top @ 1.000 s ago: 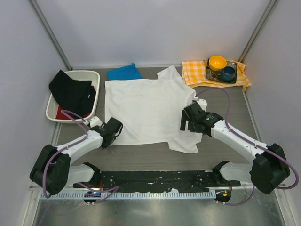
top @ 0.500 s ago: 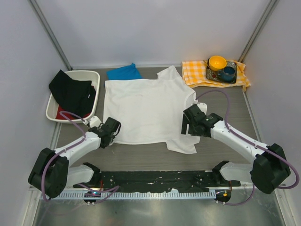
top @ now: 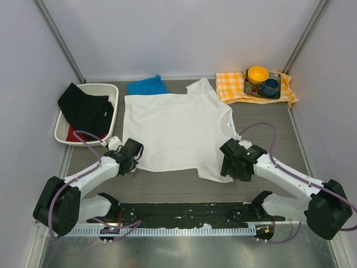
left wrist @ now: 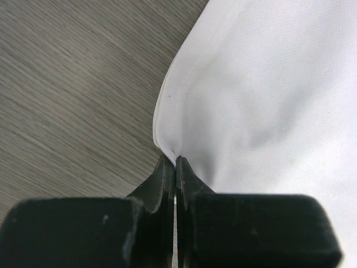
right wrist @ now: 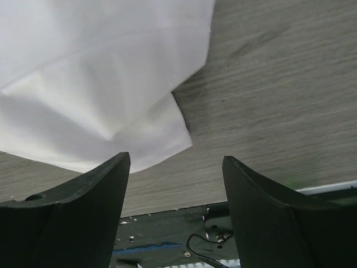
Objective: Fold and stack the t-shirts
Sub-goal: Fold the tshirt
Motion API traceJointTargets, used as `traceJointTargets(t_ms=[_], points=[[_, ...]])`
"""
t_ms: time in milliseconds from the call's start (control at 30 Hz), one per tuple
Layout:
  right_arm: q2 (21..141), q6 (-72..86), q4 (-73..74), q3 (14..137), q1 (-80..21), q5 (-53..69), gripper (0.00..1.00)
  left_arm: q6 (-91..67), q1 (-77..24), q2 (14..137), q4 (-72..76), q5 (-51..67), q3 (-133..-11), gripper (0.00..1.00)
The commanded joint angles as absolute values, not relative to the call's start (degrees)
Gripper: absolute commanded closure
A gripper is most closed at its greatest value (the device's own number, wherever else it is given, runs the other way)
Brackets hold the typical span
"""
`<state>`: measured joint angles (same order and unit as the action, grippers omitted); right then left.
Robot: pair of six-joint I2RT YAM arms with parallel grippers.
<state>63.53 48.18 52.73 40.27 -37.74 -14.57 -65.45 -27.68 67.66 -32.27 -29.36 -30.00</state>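
Closing within the last second, the left end effector (left wrist: 175, 162) now has its jaws together on the near-left hem corner of the white shirt (top: 175, 131), cloth pinched between the tips in the wrist view. The right end effector (right wrist: 175, 159) is no longer at the shirt's right edge but back toward the near-right corner. Its jaws are apart, narrower than a second ago, with the folded corner flap lying under the gap and nothing gripped.

One corner is secured and the other is about to be, so I judge a two-handed fold away from the robot is being set up; the right side must clamp before any lift.

The left arm (top: 89, 176) lies low and stretched along the desk (top: 167, 181), wrist angled in toward the hem. The right arm (top: 290, 176) reaches in from the right, wrist tipped down over the corner.

The white shirt lies spread flat mid-desk, collar to the right. The blue shirt (top: 147, 86) sits folded at the far edge, touching the white one's far-left corner
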Motion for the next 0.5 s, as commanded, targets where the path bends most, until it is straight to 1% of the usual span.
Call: traceJointTargets(t_ms=[0,233,467], points=[[61.26,55.89,53.62,35.96,-38.14,-12.83,0.28,-63.99,-27.25,66.97,-29.71,-28.3,-31.9,1.0],[61.43,58.88,48.61,30.68,-38.14,-12.39,0.32,-62.58,-26.54,68.9,-28.48,-27.6,-31.99,1.0],[63.37,58.71,45.44,32.16,-38.14,-14.15,0.33,-61.61,-25.93,69.08,-28.91,-27.69,-32.52,1.0]])
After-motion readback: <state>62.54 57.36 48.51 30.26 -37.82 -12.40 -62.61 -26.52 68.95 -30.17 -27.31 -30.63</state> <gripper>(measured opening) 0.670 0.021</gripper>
